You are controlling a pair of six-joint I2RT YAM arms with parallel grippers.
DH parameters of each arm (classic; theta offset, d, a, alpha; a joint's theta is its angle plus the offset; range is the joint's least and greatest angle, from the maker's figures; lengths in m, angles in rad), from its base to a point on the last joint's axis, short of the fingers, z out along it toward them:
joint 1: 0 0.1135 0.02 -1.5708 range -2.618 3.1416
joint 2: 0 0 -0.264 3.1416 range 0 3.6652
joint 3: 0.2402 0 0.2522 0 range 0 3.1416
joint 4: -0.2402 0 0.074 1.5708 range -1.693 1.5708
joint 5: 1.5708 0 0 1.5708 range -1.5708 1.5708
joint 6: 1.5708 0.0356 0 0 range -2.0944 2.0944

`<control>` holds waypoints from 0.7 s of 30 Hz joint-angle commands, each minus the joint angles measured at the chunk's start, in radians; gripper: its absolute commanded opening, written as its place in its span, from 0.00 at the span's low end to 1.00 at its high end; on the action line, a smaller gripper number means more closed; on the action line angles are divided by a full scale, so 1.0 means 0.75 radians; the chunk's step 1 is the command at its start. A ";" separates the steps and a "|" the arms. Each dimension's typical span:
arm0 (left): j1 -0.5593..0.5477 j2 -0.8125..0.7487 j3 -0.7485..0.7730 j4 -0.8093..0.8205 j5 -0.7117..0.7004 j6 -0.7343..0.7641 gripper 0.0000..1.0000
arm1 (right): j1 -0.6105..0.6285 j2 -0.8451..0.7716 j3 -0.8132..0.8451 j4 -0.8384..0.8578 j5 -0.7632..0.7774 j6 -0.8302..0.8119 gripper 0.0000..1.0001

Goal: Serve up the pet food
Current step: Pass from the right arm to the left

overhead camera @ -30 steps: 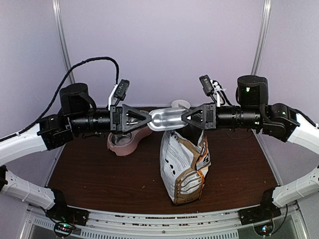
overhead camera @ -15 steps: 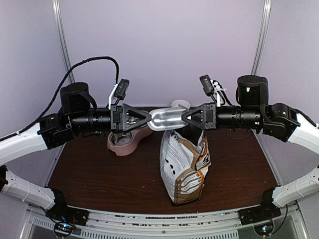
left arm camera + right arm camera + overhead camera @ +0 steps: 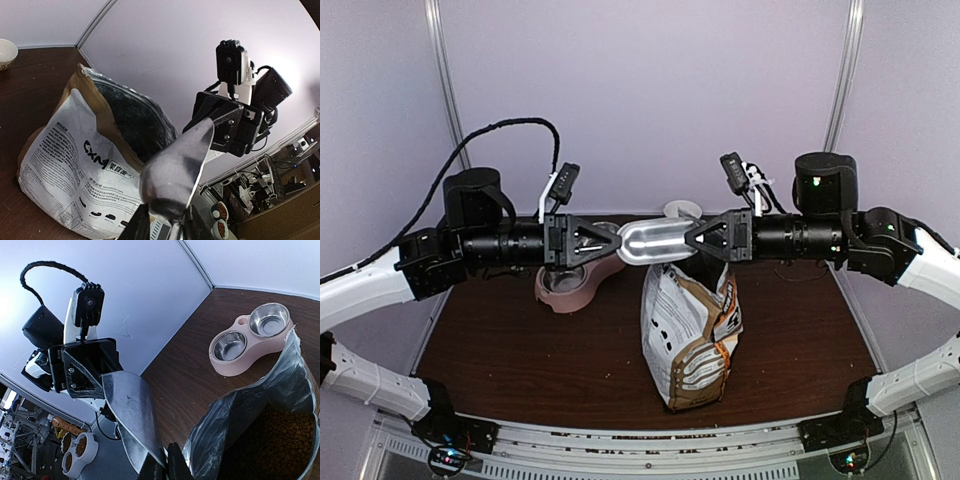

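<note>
A metal scoop [image 3: 655,241] hangs in the air between my two grippers, above the open white-and-brown bag [image 3: 690,330]. My left gripper [image 3: 617,243] has its fingers on both sides of the scoop's rounded rear end [image 3: 175,170], still closing on it. Gripping the scoop's thin front edge [image 3: 130,410] is my right gripper [image 3: 688,240], which is shut. Brown pet food [image 3: 282,440] fills the bottom of the silver-lined bag [image 3: 240,425]. No kibble shows in the scoop.
A pink double-bowl feeder [image 3: 570,285] with two bare steel bowls [image 3: 250,337] sits on the brown table left of the bag. A small white bowl [image 3: 6,52] stands at the back. Below the table's edge is another feeder with kibble [image 3: 75,450].
The left gripper's jaws have narrowed around the scoop's rear end. The right gripper and the scoop have stayed where they were.
</note>
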 commanded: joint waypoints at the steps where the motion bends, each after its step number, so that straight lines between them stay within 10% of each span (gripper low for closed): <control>1: 0.000 -0.034 0.032 0.028 -0.027 0.022 0.20 | -0.004 -0.004 0.039 -0.031 0.082 -0.004 0.00; 11: 0.000 -0.029 0.035 0.016 -0.029 0.025 0.00 | -0.002 0.012 0.046 -0.043 0.090 -0.010 0.00; 21: 0.000 -0.033 0.024 0.021 -0.046 -0.001 0.00 | -0.003 0.050 0.051 -0.048 0.082 -0.015 0.03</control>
